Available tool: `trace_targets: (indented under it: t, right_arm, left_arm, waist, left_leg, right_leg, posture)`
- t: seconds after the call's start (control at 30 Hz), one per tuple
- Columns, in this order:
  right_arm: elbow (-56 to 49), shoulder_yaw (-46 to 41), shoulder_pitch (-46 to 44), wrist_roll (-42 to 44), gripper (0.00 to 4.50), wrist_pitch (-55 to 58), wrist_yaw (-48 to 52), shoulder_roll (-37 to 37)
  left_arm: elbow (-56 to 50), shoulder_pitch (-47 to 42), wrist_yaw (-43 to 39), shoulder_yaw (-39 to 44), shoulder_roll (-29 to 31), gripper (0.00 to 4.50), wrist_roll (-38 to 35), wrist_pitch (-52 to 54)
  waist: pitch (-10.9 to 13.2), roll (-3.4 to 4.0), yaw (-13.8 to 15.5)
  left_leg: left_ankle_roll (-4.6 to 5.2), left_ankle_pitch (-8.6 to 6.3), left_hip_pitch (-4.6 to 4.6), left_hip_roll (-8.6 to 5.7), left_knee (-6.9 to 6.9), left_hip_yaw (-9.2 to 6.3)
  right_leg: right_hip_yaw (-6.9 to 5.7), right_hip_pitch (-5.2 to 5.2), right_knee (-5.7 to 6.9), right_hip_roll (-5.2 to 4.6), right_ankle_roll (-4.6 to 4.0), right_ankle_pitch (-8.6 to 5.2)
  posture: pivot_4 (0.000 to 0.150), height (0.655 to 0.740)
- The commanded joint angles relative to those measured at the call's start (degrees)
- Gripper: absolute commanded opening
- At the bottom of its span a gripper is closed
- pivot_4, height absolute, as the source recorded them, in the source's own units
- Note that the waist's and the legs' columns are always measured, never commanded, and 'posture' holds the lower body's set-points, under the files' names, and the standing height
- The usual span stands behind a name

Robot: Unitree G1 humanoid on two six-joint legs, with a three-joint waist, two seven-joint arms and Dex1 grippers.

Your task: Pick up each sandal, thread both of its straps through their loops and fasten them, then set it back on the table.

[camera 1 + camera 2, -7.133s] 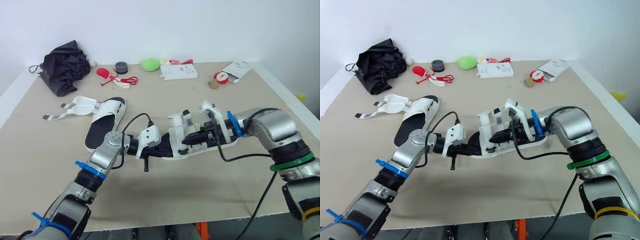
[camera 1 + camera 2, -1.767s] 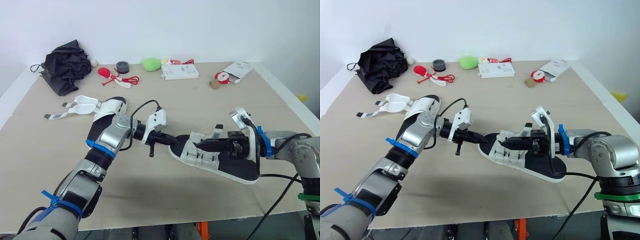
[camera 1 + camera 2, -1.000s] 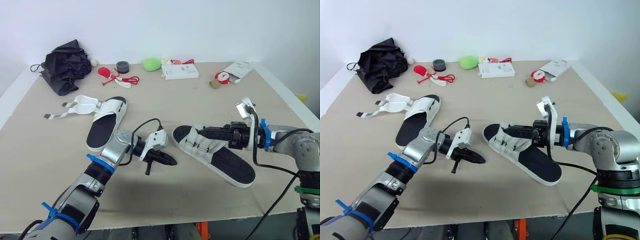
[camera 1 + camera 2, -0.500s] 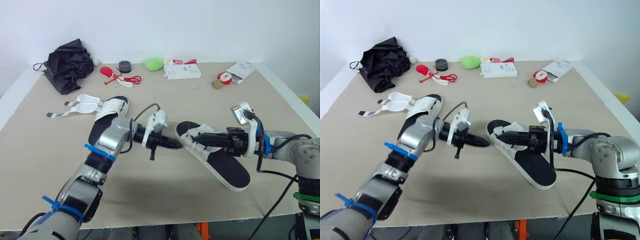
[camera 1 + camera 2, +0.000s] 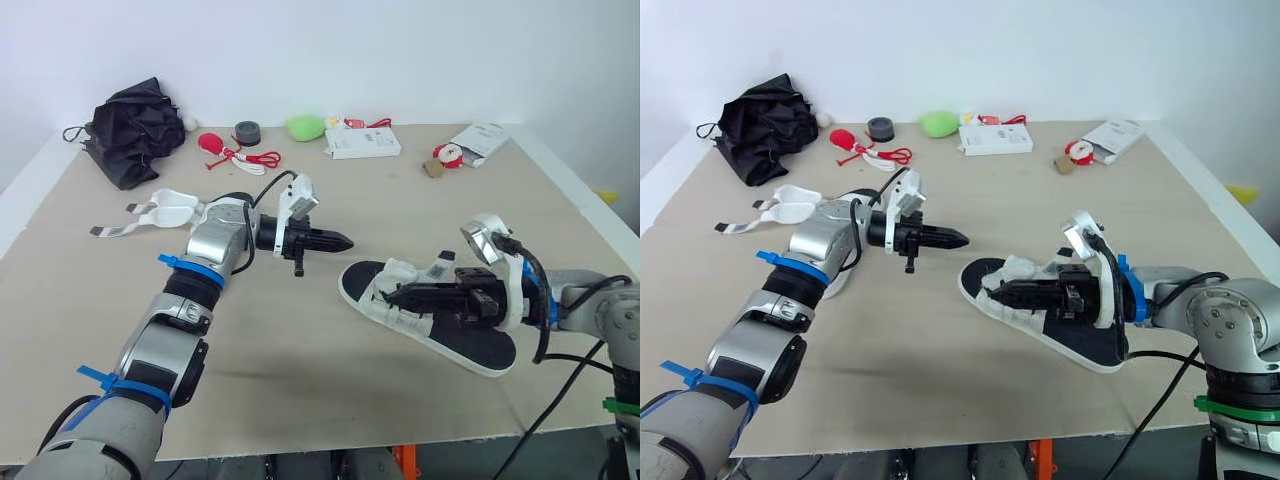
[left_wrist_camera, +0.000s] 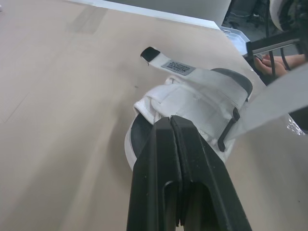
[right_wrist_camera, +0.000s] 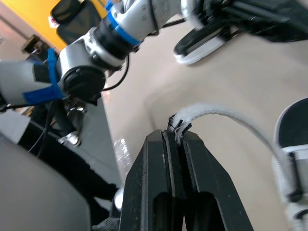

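A white sandal with a black sole (image 5: 478,344) lies at the front right of the table, its toe pointing left. My right gripper (image 5: 396,296) reaches across its upper, shut on the end of a white strap (image 7: 217,116) that arches up from the sandal. My left gripper (image 5: 338,240) hovers shut and empty a short way left of and behind the toe, pointing at the sandal (image 6: 192,103). A second sandal (image 5: 168,208) lies at the left with its straps spread loose, partly hidden behind my left arm.
Along the back edge sit a black bag (image 5: 130,130), a red corded thing (image 5: 228,150), a grey tape roll (image 5: 246,132), a green lump (image 5: 305,127), a white box (image 5: 360,143) and an opened carton (image 5: 478,140). The table's right edge runs close to my right arm.
My left gripper has drawn back from the sandal's toe toward the left rear. The right gripper and the sandal have shifted toward the front, the sandal now lying flatter.
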Motion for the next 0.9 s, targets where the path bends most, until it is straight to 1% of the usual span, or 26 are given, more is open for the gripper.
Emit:
trace_targets:
  t: [0.03, 0.1, 0.2, 0.33, 0.5, 0.7, 0.77, 0.9]
  right_arm:
    - [-4.3, -5.2, 0.5, 8.2, 0.04, 0.8, 3.3, -2.6]
    - [-5.7, -6.3, 1.8, 10.8, 0.04, 1.7, 4.1, -4.7]
    - [-6.5, -6.8, 3.3, 12.1, 0.04, 1.1, 3.8, -6.1]
    - [-4.6, -4.9, 4.1, 8.6, 0.04, -0.5, 1.1, -5.8]
    - [-5.8, -2.1, 5.9, 5.3, 0.04, -2.4, 1.0, -5.7]
    - [-6.0, -1.7, 6.8, 5.3, 0.04, -3.4, 1.0, -5.7]
    - [-5.7, -1.8, 6.7, 5.6, 0.04, -3.4, 1.0, -5.9]
    - [-6.0, -2.2, 7.1, 6.0, 0.04, -3.4, 1.1, -6.2]
  left_arm:
    - [-2.9, 1.5, -1.4, -1.2, -0.5, 0.00, 0.3, -0.2]
    - [-3.2, 2.1, -2.0, -2.2, -0.3, 0.00, 1.1, -0.9]
    - [-2.9, 2.5, -2.5, -3.2, -0.1, 0.00, 2.3, -2.5]
    - [-4.2, 3.2, -3.2, -3.9, -0.8, 0.00, 2.4, -2.8]
    - [-11.0, 5.8, -4.8, -5.4, -0.7, 0.00, 1.5, -0.6]
    - [-17.2, 8.3, -7.1, -6.8, 1.5, 0.00, 0.7, 3.3]
    - [-15.9, 9.0, -7.2, -7.9, 2.8, 0.00, 2.9, 0.7]
    - [-13.4, 9.0, -7.1, -8.7, 3.8, 0.00, 4.5, -1.9]
  waist:
    - [0.0, 0.00, 0.0]
    - [0.0, -0.01, 0.0]
    - [0.0, -0.03, 0.0]
    - [0.0, -0.03, 0.0]
    - [0.0, -0.03, 0.0]
    - [0.0, -0.03, 0.0]
    - [0.0, -0.02, 0.0]
    - [0.0, -0.03, 0.1]
  left_leg:
    - [0.00, -0.01, 0.00, 0.00, 0.00, 0.00]
    - [0.00, -0.01, -0.01, 0.00, 0.00, 0.00]
    - [0.00, -0.01, 0.00, 0.00, 0.00, -0.02]
    - [0.00, 0.00, 0.01, 0.01, 0.05, -0.02]
    - [0.00, 0.00, 0.00, 0.01, 0.07, -0.01]
    - [0.00, 0.00, -0.01, 0.01, 0.07, -0.02]
    - [0.00, 0.00, 0.02, 0.01, 0.07, -0.02]
    - [0.00, 0.01, 0.03, 0.03, 0.08, -0.02]
  right_leg:
    - [0.01, 0.00, 0.00, 0.00, -0.01, 0.01]
    - [0.01, 0.00, 0.00, -0.01, -0.03, 0.02]
    - [-0.01, 0.00, 0.00, -0.02, -0.01, 0.00]
    - [0.00, 0.01, 0.00, -0.01, 0.01, -0.01]
    - [0.02, 0.02, 0.01, -0.01, 0.03, 0.00]
    - [0.01, 0.01, 0.01, 0.00, 0.04, 0.00]
    - [0.02, 0.02, 0.02, 0.01, 0.04, 0.00]
    - [0.01, 0.02, 0.02, 0.02, 0.02, 0.00]
  posture:
    - [0.150, 0.7400]
    - [0.150, 0.7400]
    - [0.150, 0.7400]
    - [0.150, 0.7400]
    - [0.150, 0.7400]
    - [0.150, 0.7400]
    - [0.150, 0.7400]
    - [0.150, 0.7400]
